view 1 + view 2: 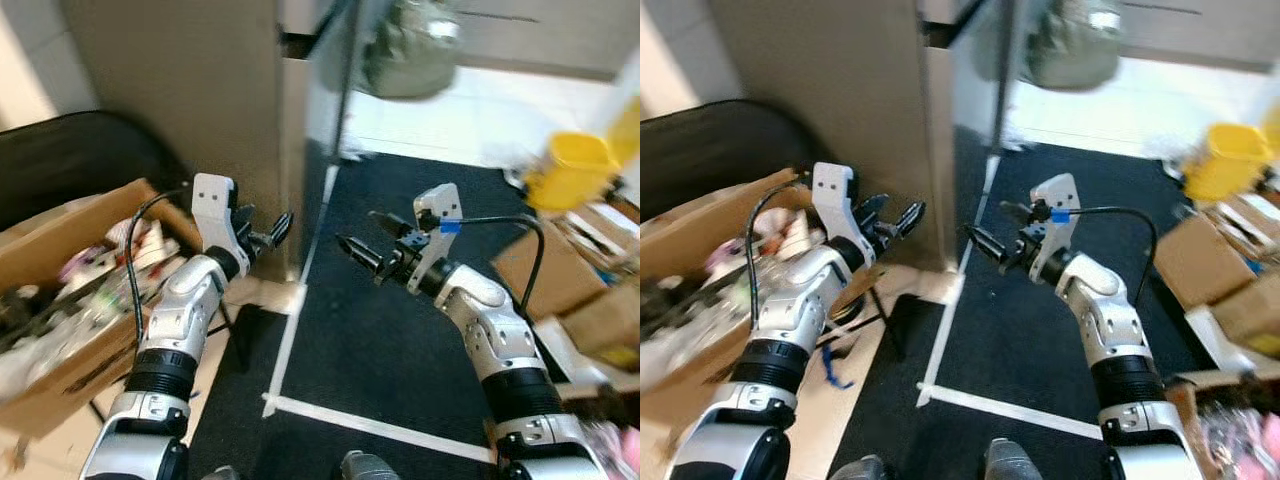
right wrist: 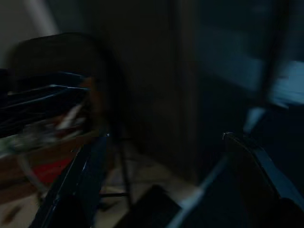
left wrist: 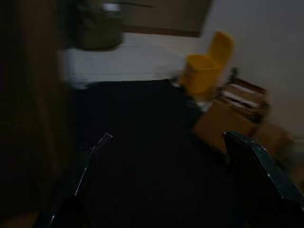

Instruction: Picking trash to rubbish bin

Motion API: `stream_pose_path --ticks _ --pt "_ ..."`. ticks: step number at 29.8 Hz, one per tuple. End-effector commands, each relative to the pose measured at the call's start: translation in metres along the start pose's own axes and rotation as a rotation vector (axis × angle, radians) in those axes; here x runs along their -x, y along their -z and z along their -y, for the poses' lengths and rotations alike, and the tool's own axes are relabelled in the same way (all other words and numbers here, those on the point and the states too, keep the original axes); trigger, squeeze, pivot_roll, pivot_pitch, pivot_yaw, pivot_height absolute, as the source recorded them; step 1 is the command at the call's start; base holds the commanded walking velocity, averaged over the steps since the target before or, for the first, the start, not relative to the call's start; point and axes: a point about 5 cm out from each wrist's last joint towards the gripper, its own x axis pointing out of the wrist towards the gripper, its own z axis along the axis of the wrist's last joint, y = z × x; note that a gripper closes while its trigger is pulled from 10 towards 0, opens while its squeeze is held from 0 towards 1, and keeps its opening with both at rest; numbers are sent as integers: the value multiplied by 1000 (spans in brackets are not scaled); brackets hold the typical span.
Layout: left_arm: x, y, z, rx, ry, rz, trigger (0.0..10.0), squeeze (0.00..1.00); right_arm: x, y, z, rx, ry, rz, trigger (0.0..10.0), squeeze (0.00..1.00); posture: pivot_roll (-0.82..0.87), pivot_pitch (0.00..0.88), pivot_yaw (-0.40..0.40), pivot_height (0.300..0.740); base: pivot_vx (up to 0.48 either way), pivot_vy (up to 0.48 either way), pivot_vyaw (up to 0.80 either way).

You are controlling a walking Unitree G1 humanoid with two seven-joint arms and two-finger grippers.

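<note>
Left of the tan cabinet (image 1: 200, 90), a cardboard box (image 1: 60, 250) sat heaped with crumpled trash (image 1: 70, 300), probably the load to clear. The left gripper (image 1: 262, 232) hung empty before the cabinet, fingers apart. Right of it, the right gripper (image 1: 370, 245) likewise gaped over dark matting; farther right stood a yellow plastic bin (image 1: 570, 170), smooth-sided.

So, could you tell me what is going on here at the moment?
The robot stands on a dark mat with both arms raised. Its left hand and right hand are open and hold nothing. A cardboard box full of trash sits to its left, a yellow bin ahead to its right. The picture is blurred, so it is probably moving. Nothing is picked up yet.
</note>
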Motion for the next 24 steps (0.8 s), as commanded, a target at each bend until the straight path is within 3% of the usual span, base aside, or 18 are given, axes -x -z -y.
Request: stream_pose_path --ticks 1,4,10,14,16,20,24 --pt "2 2 -4 20 -10 3 10000 0 -1 1 2 -9 32 3 10000 0 -36 0 0 740 0 0 -800" --pt "3 0 -6 74 -5 48 10000 0 -2 3 9 -39 128 15 10000 0 -44 0 0 740 0 0 -800" --pt "2 0 -6 88 -9 64 10000 0 -1 4 13 -42 141 11 10000 0 -58 0 0 740 0 0 -800" --pt "1 -3 6 38 44 101 10000 0 2 5 16 -30 141 2 10000 0 -60 0 1 740 0 0 -800" --pt "6 -9 11 80 74 157 10000 0 4 5 16 -15 128 -3 10000 0 -60 0 0 740 0 0 -800" --pt "10 -1 -4 49 -56 139 10000 0 2 2 2 7 55 18 10000 0 -62 0 3 740 0 0 -800" --pt "7 -3 -2 41 -26 124 10000 0 1 -2 2 12 41 30 10000 0 -66 0 -13 740 0 0 -800"
